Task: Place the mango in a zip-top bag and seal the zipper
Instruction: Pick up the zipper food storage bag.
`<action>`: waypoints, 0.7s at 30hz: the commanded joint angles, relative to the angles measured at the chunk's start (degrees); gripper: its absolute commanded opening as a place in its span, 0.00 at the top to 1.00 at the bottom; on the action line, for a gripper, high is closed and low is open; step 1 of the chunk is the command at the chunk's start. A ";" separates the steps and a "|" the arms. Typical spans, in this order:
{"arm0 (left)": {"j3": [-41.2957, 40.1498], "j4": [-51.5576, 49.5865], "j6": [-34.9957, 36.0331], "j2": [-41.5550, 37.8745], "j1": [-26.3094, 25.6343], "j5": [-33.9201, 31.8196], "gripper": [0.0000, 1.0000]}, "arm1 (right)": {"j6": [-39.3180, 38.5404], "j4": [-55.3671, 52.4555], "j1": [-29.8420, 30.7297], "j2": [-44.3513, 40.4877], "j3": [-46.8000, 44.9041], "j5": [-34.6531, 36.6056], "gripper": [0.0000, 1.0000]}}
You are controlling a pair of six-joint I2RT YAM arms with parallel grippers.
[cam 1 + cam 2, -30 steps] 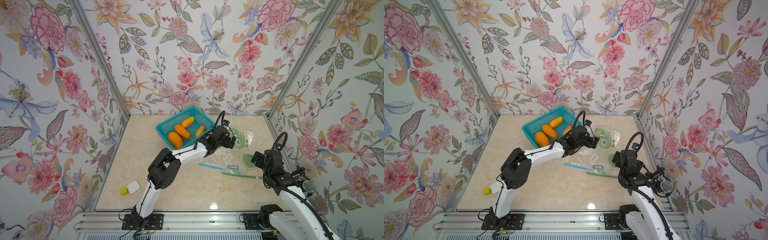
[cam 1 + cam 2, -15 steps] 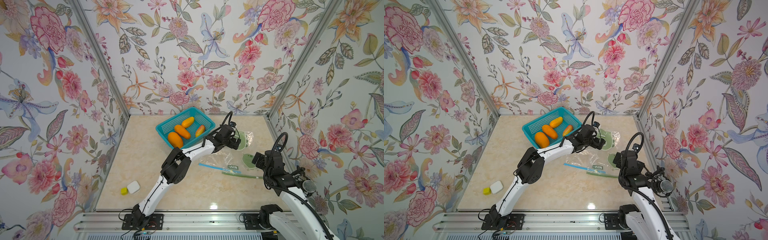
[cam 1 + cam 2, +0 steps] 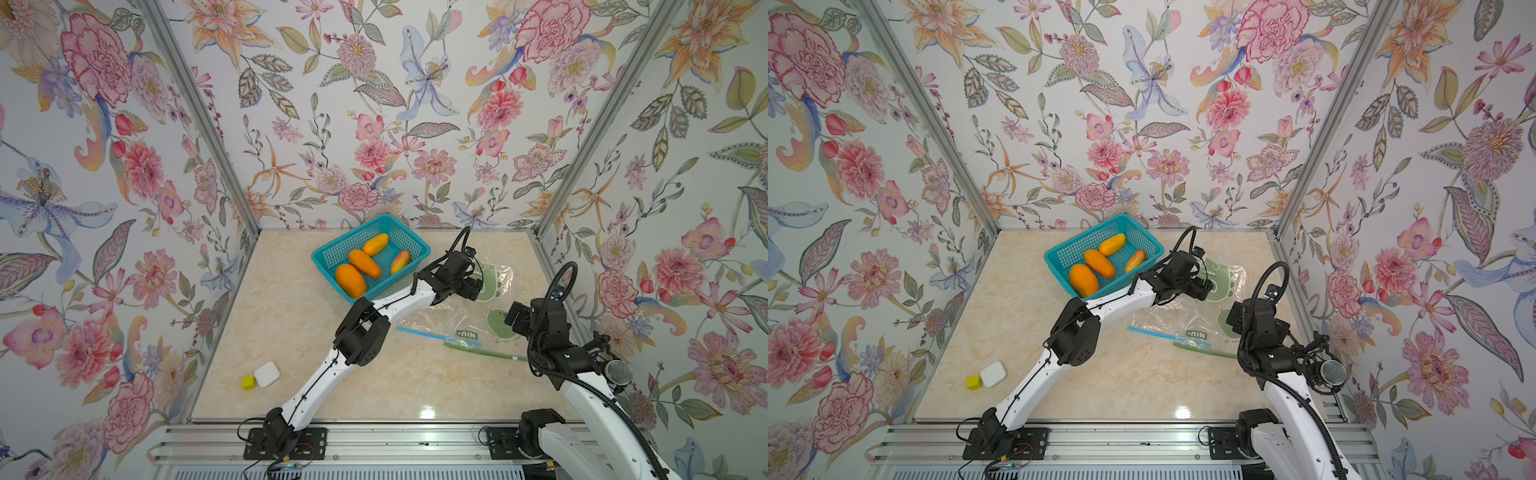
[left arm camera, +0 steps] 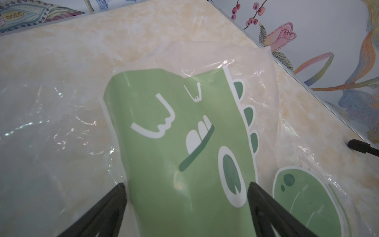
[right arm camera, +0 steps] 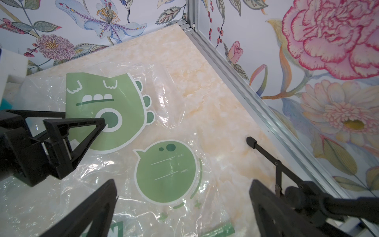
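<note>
Nearest, the right pincer (image 5: 182, 183) hangs with jaws apart over the bag (image 3: 457, 316), which lies flat on the desk (image 3: 291, 340). Beyond, the left pincer (image 4: 186, 184), also spread, sits low over its printed end. Pinching there could clamp both layers or drag the limp film. Farthest, the mangoes (image 3: 351, 280) wait in the basket (image 3: 347, 235), none bagged yet.

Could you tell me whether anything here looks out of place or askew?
The zip-top bag lies wrinkled and at a slant, with a crease across the top of its green dinosaur print. A yellow cube and a white block sit off alone near the edge of the table. Nothing looks spilled or broken.
</note>
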 commanded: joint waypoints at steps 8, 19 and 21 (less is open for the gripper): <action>-4.96 -1.60 -1.72 -3.56 -0.23 1.81 0.10 | 1.38 -0.81 -0.07 0.10 0.94 0.97 0.00; -4.21 -3.89 -0.06 -7.04 -0.24 -0.15 0.86 | -0.21 -0.10 0.13 2.05 2.40 -2.23 0.00; -3.93 -5.23 0.40 -9.75 -0.14 -2.13 0.95 | -0.46 -0.02 0.12 2.15 2.66 -3.96 0.00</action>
